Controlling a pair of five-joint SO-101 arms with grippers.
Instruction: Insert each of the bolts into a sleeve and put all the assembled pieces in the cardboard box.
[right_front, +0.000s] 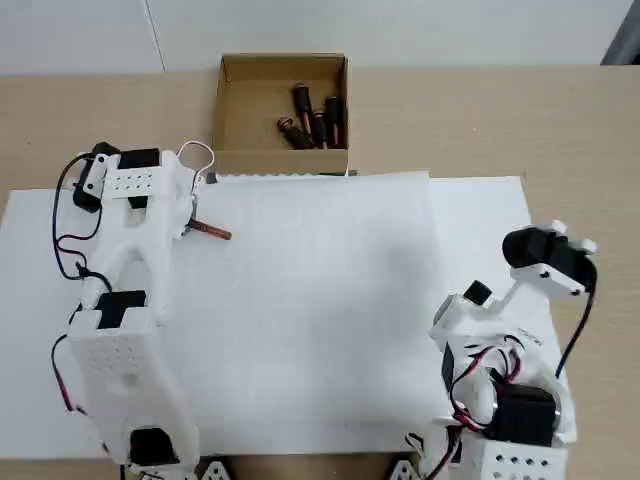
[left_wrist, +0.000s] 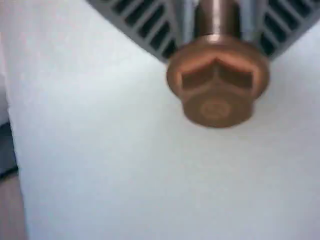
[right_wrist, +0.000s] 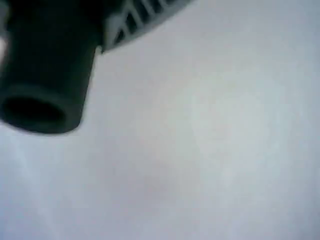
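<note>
- There's your bolt (left_wrist: 217, 85), gripped tight in the left jaws, with its copper hex head facing the wrist camera. From above, its shank pokes out sideways over the white foam sheet (right_front: 320, 300), near the front left corner of the cardboard box (right_front: 250, 110).
- Over on the sheet's right side, your right jaws are clamped on a black sleeve (right_wrist: 45, 75), its open bore in plain sight.
- The box sits on the counter (right_front: 500, 120) at the sheet's far edge, with assembled pieces (right_front: 312, 120) inside, possibly four.
</note>
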